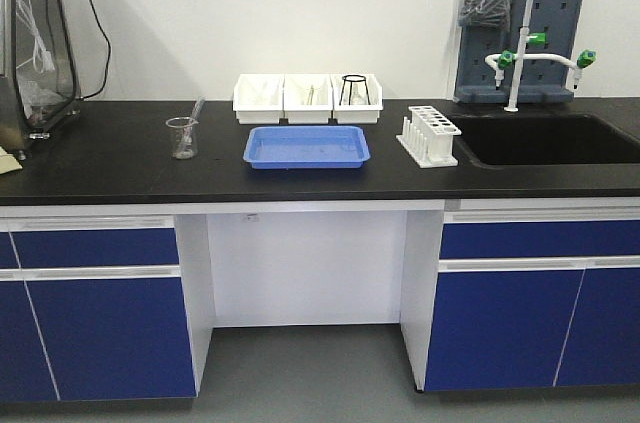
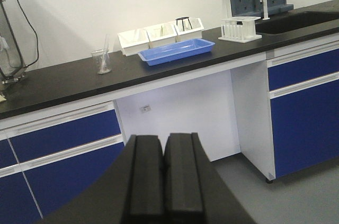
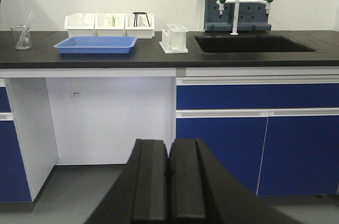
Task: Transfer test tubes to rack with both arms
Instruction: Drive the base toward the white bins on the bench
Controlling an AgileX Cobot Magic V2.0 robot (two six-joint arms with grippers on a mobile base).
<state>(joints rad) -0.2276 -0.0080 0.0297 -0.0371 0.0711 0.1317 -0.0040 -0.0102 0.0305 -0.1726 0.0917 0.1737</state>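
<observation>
The white rack [image 1: 428, 135] stands on the black bench between the blue tray and the sink; it also shows in the left wrist view [image 2: 240, 28] and the right wrist view [image 3: 174, 38]. A slender clear test tube [image 1: 196, 111] leans in a glass beaker [image 1: 183, 137] at the bench's left, and shows in both wrist views [image 2: 106, 44] [image 3: 28, 20]. My left gripper [image 2: 164, 139] and right gripper [image 3: 168, 142] are both shut and empty, well back from the bench at cabinet height. Neither arm shows in the front view.
A blue tray [image 1: 307, 146] lies mid-bench, with three white bins [image 1: 308, 98] behind it, one holding a black wire stand [image 1: 354, 89]. A sink [image 1: 545, 140] with a white faucet [image 1: 520, 43] is at right. Blue cabinets [image 1: 100, 313] flank an open knee gap [image 1: 310, 263].
</observation>
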